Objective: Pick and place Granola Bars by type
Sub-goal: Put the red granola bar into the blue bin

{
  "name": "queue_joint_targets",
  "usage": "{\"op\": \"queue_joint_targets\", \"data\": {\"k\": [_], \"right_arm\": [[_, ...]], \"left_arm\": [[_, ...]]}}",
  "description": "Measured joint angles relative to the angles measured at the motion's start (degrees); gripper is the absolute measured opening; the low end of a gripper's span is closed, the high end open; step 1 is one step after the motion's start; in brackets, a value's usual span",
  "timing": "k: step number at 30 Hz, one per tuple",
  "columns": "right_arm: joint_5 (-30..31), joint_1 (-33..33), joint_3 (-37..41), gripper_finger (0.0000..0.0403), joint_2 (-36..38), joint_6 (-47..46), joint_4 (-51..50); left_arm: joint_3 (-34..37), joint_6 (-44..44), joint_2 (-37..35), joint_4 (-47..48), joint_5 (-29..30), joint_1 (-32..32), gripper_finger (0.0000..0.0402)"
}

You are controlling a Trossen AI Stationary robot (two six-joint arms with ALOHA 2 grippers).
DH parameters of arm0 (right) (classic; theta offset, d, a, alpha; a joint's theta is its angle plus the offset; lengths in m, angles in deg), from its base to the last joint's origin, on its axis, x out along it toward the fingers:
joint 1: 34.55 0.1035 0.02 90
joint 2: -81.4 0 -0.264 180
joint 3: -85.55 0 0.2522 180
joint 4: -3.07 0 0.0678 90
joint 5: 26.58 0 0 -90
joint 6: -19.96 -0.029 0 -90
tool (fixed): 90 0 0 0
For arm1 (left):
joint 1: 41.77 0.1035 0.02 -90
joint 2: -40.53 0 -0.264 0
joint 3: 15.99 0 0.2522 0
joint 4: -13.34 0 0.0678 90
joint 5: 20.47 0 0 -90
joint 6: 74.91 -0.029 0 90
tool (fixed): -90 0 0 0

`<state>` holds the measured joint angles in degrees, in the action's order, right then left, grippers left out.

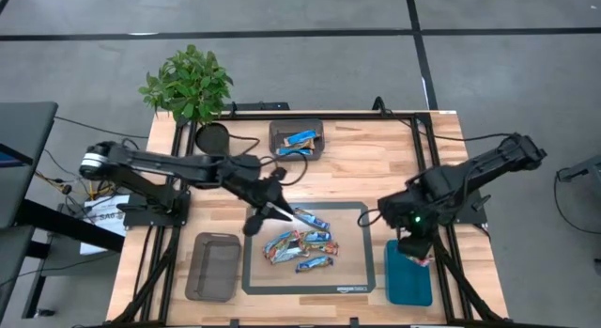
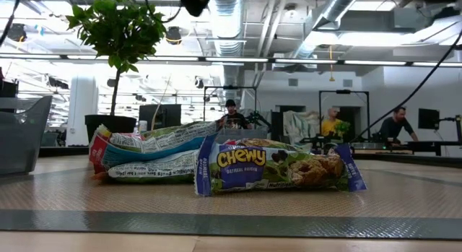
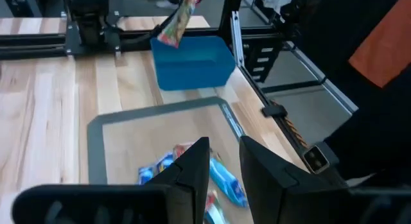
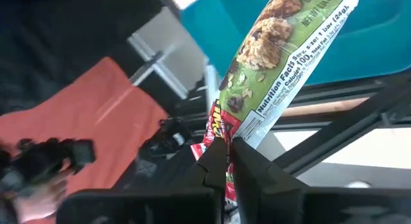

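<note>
Several granola bars (image 1: 299, 243) lie in a loose heap on a grey mat (image 1: 357, 215); the low view shows a Chewy bar (image 2: 278, 169) in front of others (image 2: 155, 154). My left gripper (image 1: 277, 208) hovers nearly shut over the heap, above a blue bar (image 3: 226, 182). My right gripper (image 1: 414, 245) is over the teal tray (image 1: 409, 283) at the table's right, shut on a green-wrapped bar (image 4: 282, 57). That bar (image 3: 176, 22) also shows in the left wrist view, dangling above the tray (image 3: 192, 63). A grey bin (image 1: 297, 138) at the far side holds blue bars. My right gripper pinches the green-wrapped bar between its two fingers by one end of the wrapper (image 4: 223, 124). The fingers point down from above. The bar is lifted clear and hangs tilted below the fingers, over the teal tray.
A second grey bin (image 1: 212, 265) sits at the near left beside the mat. A potted plant (image 1: 188, 82) stands at the far left corner. Black frame rails (image 1: 427, 149) run along the table's edges. People show in the room behind.
</note>
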<state>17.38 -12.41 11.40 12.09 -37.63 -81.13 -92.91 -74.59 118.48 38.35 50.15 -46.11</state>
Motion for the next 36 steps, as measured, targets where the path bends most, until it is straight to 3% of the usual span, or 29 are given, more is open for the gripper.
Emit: {"op": "queue_joint_targets", "data": {"k": [6, 13, 25, 31, 36], "right_arm": [[1.0, 3.1, 3.8, 0.0003, -3.1, -1.6, 1.2], [1.8, 3.2, 6.4, 0.0014, -3.1, -4.0, 4.7], [3.1, 3.2, 6.4, 0.0165, -3.0, -3.8, 8.5], [18.4, 3.0, 6.4, 0.0204, -2.0, -3.6, 22.7], [29.7, 1.6, 6.4, 0.0205, -3.3, 4.7, 28.3]], "left_arm": [[0.0, 1.8, 4.8, -5.8, -1.2, -0.1, 0.0077], [0.0, 2.6, 4.2, -5.6, -0.5, -0.1, 0.0077], [0.0, 3.1, 3.9, -3.8, 1.1, -0.1, 0.0077], [0.0, 6.6, 2.0, -0.6, 1.9, 1.0, 0.0077], [0.0, 8.4, -2.6, 5.2, 5.4, 3.3, 0.0077]]}}
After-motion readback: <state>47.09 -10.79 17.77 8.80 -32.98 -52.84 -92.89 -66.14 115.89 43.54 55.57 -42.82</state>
